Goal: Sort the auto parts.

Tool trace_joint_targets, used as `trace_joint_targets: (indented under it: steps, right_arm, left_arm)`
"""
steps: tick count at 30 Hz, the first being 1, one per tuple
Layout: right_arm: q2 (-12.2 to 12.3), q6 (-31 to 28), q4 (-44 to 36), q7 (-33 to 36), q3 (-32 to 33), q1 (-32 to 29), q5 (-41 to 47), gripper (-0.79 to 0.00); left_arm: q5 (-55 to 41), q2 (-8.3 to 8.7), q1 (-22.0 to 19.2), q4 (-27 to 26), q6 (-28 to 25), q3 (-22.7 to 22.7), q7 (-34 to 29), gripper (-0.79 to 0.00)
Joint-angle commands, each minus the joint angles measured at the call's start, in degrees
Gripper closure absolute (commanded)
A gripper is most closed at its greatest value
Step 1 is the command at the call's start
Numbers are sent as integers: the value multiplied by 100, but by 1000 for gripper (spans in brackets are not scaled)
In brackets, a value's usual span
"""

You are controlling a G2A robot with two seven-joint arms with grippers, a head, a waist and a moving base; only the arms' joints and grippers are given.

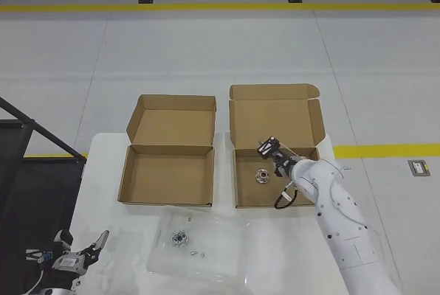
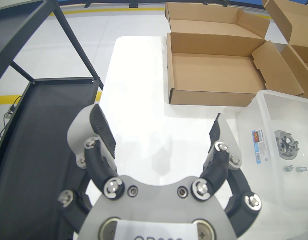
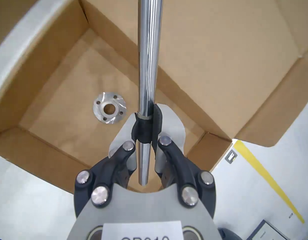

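Observation:
My right gripper (image 3: 146, 126) is shut on a polished steel rod (image 3: 147, 51), held upright over the right cardboard box (image 3: 39, 76). In the top view the right gripper (image 1: 273, 153) hangs above that box's (image 1: 308, 199) far side. A round metal flange (image 3: 109, 107) lies on the box floor, also seen as a flange (image 1: 261, 175) from above. My left gripper (image 2: 158, 128) stands open over the table's near left corner, the same left gripper (image 1: 80, 247) in the top view. A cast metal part (image 2: 286, 144) and two small bolts (image 2: 295, 168) lie in the clear plastic bin (image 2: 265, 116).
The left cardboard box (image 1: 168, 173) is open with its lid up. The clear bin (image 1: 165, 258) sits near the table's front. A black metal shelf cart (image 2: 31, 116) stands close beside the table's left edge. Yellow floor tape (image 1: 393, 150) runs behind.

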Motion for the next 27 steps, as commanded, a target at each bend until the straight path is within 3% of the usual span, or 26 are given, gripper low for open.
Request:
trace_joint_targets:
  steps: [1,8,9,10,11,15,19,23,27]
  right_arm:
    - [7,-92,391,92,-1,151,8,0]
    - [-20,-109,1370,212,-127,563,87,0]
    - [-25,-71,1473,199,-140,606,97,-308]
    - [-31,-42,1564,191,-160,646,109,-714]
    - [-37,-41,1625,151,-186,682,118,-785]
    - [-18,-2,1639,-63,-182,681,145,-785]
    - [98,-152,894,-530,46,250,227,-785]
    - [300,-625,-1041,-1104,499,-938,288,-785]
    - [461,-1103,-3266,-1598,898,-2429,292,-785]
  left_arm:
    - [0,0,0,0,0,0,0,-785]
    - [0,0,0,0,0,0,0,-785]
    - [0,0,0,0,0,0,0,-785]
    - [0,0,0,0,0,0,0,-785]
    - [0,0,0,0,0,0,0,-785]
    - [0,0,0,0,0,0,0,-785]
    - [0,0,0,0,0,0,0,-785]
    - [-73,1,11,-84,-112,-71,93,-785]
    - [-55,24,286,-523,-537,-474,251,-785]
